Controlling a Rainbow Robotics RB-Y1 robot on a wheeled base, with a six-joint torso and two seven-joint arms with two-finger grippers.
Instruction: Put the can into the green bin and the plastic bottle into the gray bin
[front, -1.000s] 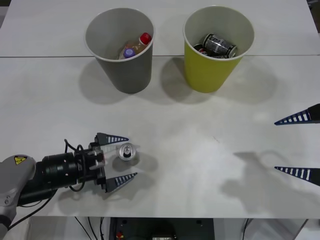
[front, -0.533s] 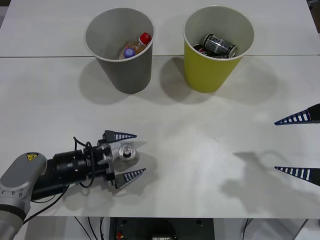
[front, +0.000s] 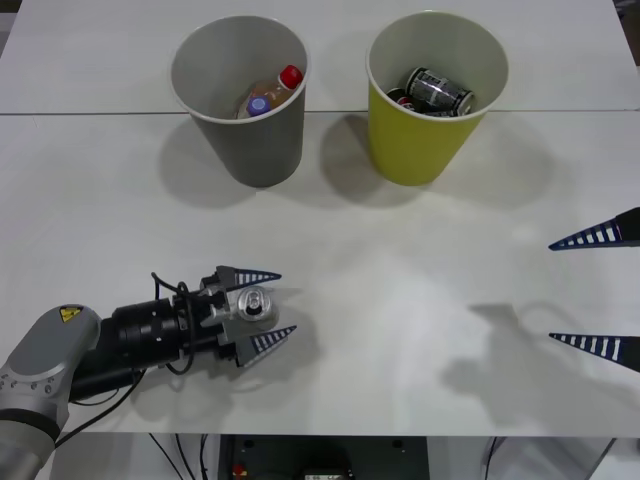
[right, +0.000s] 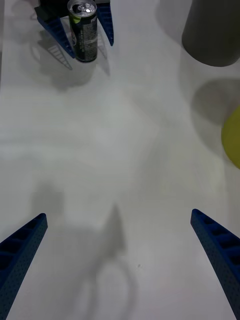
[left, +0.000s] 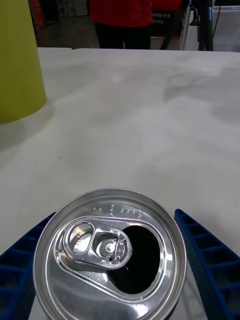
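Observation:
The can (front: 253, 303) stands upright on the white table, silver top with its pull tab open and a dark, greenish side (right: 84, 35). My left gripper (front: 288, 301) is low at the near left and open, one blue finger on each side of the can (left: 110, 255) with small gaps. The gray bin (front: 255, 150) at the back left holds a plastic bottle (front: 275, 90) with a red cap and another with a purple cap. The green bin (front: 415, 150) stands to its right. My right gripper (front: 550, 291) hangs open at the table's right edge, holding nothing.
A black-and-silver can (front: 438, 90) lies inside the green bin. A seam between two tabletops (front: 100, 113) runs across the back behind the bins. Bare white table (front: 420, 290) stretches between the two grippers and in front of the bins.
My left gripper slid forward around the can and its fingers drew closer together. The can, the bins and the right arm stayed where they were.

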